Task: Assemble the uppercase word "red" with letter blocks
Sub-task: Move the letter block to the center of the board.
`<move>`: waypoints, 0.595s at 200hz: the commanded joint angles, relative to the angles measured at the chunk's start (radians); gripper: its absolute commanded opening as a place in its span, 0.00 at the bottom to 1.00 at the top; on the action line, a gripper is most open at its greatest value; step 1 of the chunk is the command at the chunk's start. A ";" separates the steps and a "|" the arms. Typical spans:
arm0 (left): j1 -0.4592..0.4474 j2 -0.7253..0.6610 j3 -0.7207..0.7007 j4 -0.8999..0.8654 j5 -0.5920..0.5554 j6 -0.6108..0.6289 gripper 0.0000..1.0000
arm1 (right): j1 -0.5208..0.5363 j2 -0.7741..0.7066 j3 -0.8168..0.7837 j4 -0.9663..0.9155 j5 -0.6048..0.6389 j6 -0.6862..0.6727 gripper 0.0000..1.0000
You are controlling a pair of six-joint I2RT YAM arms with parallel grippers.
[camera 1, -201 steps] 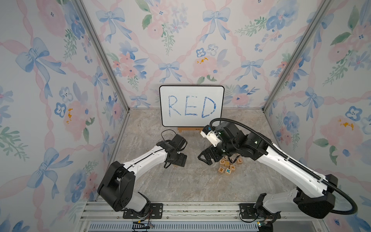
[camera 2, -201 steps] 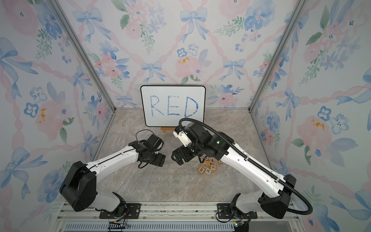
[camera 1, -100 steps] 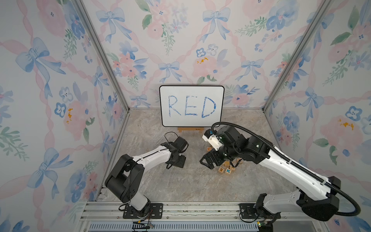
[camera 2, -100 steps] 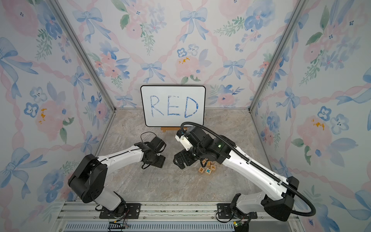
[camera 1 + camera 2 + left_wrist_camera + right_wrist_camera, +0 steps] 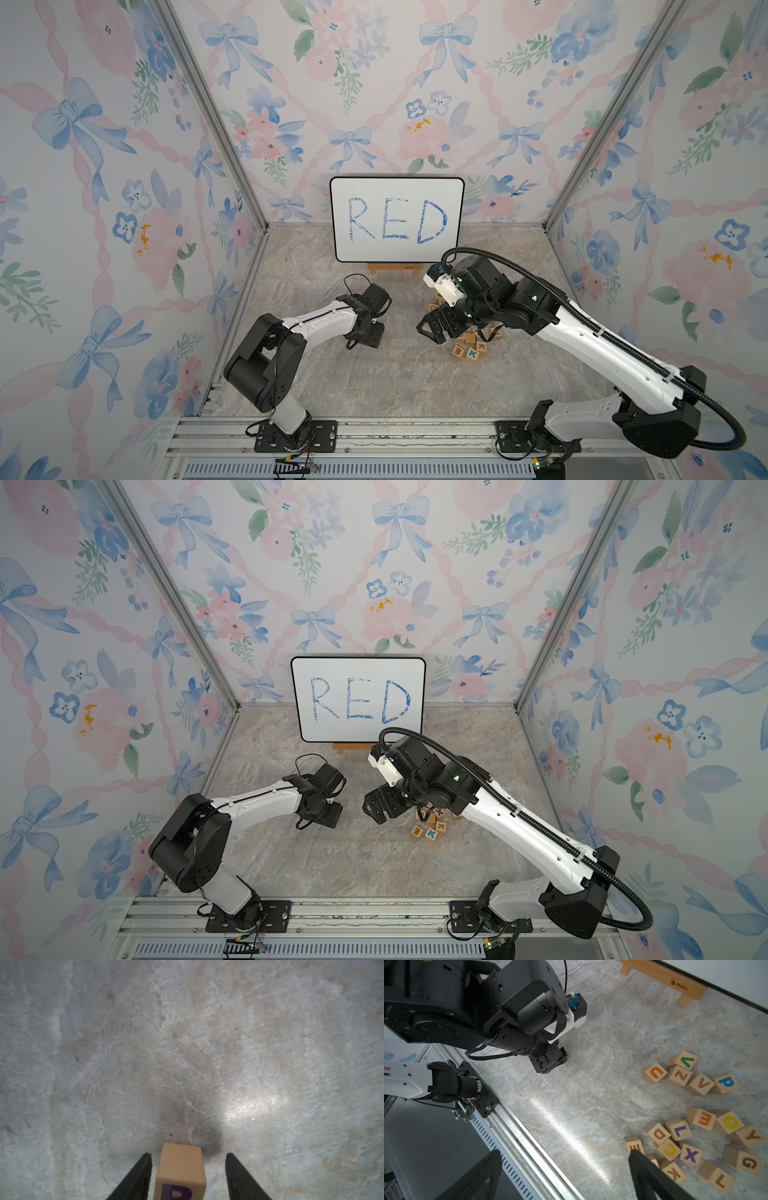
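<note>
A light-wood letter block with a dark purple R (image 5: pixel 180 1165) stands on the floor between the fingers of my left gripper (image 5: pixel 188 1155). There is a gap on each side of it, so this gripper is open around it and touches nothing. In both top views the left gripper (image 5: pixel 368 337) (image 5: pixel 328 814) points down at mid-floor and hides the R. The orange-red E (image 5: pixel 702 1119) and the orange-yellow D (image 5: pixel 658 1133) lie in the loose pile. My right gripper (image 5: pixel 563 1154) (image 5: pixel 432 328) hangs wide open and empty just left of that pile.
The pile holds several other letter cubes, among them a teal K (image 5: pixel 473 353), a brownish E (image 5: pixel 633 1146), a purple X (image 5: pixel 691 1154) and a green V (image 5: pixel 685 1060). A whiteboard (image 5: pixel 395 220) reading RED stands on a wooden stand (image 5: pixel 662 978) at the back wall. A metal rail (image 5: pixel 374 432) runs along the front.
The left arm's elbow has swung to the right and its gripper has sunk slightly toward the floor. The right wrist has dropped a little by the pile.
</note>
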 commanded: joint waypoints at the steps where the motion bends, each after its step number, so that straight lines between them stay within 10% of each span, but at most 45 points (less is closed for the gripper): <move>1: 0.006 0.019 0.001 0.002 -0.007 0.010 0.58 | -0.015 -0.014 -0.006 -0.030 0.009 -0.015 0.97; 119: 0.007 0.059 0.024 -0.004 -0.020 -0.011 0.40 | -0.044 -0.026 -0.010 -0.034 0.008 -0.024 0.97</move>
